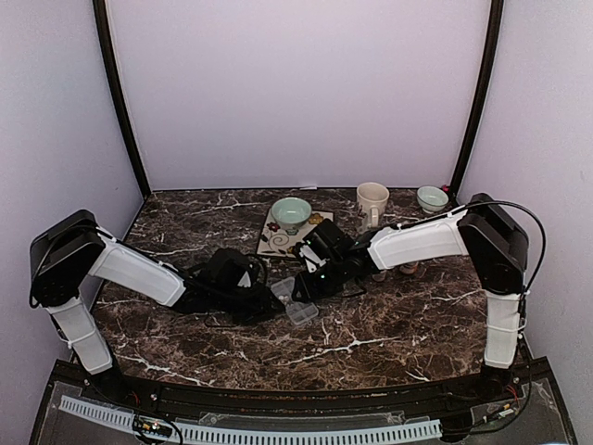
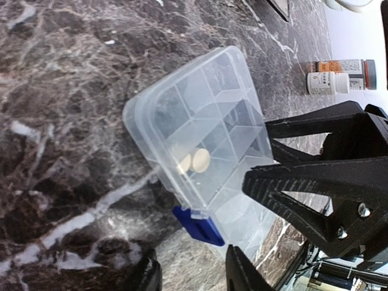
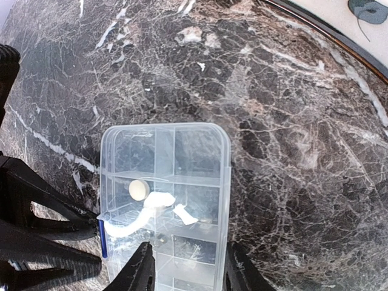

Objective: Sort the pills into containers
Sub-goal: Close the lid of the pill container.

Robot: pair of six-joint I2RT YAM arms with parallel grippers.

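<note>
The clear pill box (image 1: 299, 300) lies mid-table between both arms, its containers showing as square cells (image 3: 194, 148). Two round whitish pills (image 2: 195, 161) rest in one cell; one pill (image 3: 138, 190) shows from the right wrist. My right gripper (image 3: 189, 273) straddles the box's near end, one finger at its outer edge, the other over its cells, not yet shut on it. Seen from the left wrist, the right gripper (image 2: 276, 154) is at the box's far end. My left gripper (image 2: 194, 276) stands open just short of the blue latch (image 2: 199, 223), with nothing between its fingers.
An orange grey-capped bottle (image 2: 348, 65) and a small white bottle (image 2: 327, 83) lie beyond the box. At the back of the table stand a green bowl (image 1: 291, 211) on a patterned mat (image 1: 274, 239), a mug (image 1: 372, 200) and a small bowl (image 1: 432, 197).
</note>
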